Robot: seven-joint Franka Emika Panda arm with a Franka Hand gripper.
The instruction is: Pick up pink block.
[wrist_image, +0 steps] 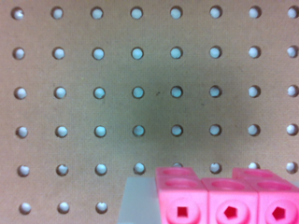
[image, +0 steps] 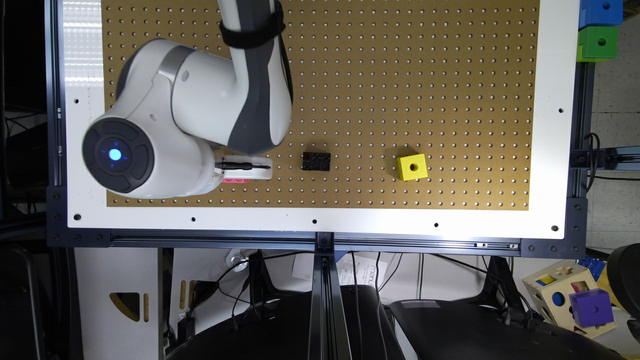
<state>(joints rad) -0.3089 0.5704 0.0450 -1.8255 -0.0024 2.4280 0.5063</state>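
Hovering low over the brown pegboard (image: pixel 400 75), your white arm (image: pixel 200 110) covers most of the pink block (image: pixel 235 180) in the exterior view, where just a thin pink sliver peeks out from under the gripper (image: pixel 247 169), close to the board's near edge & toward the exterior view's left. You can see the black brick (image: pixel 316 161) lying just past the gripper toward the exterior view's right, apart from it, w/ the yellow cube (image: pixel 412 167) and its round hole farther along that same row, well apart from both. Around the board runs a white frame (image: pixel 555 125); at its far corner on the exterior view's right sit a blue cube (image: pixel 601 11) stacked on a green cube (image: pixel 597 44). Below the table, at the exterior view's right, a shape-sorter box (image: pixel 560 295) w/ a purple cube (image: pixel 591 307) against it rests among black chairs and cables. Up close in the wrist view, the pink block (wrist_image: pixel 229 196) fills the lower right corner, its studs and square-ish sockets facing you, w/ a pale translucent slab (wrist_image: pixel 138 200) touching its side; what that slab is, you can't tell. Pegboard holes (wrist_image: pixel 137 92) spread in even rows beyond it, a soft shadow over the middle. Whether the gripper is spread, pressed together or pinching the block can't be told from either view.
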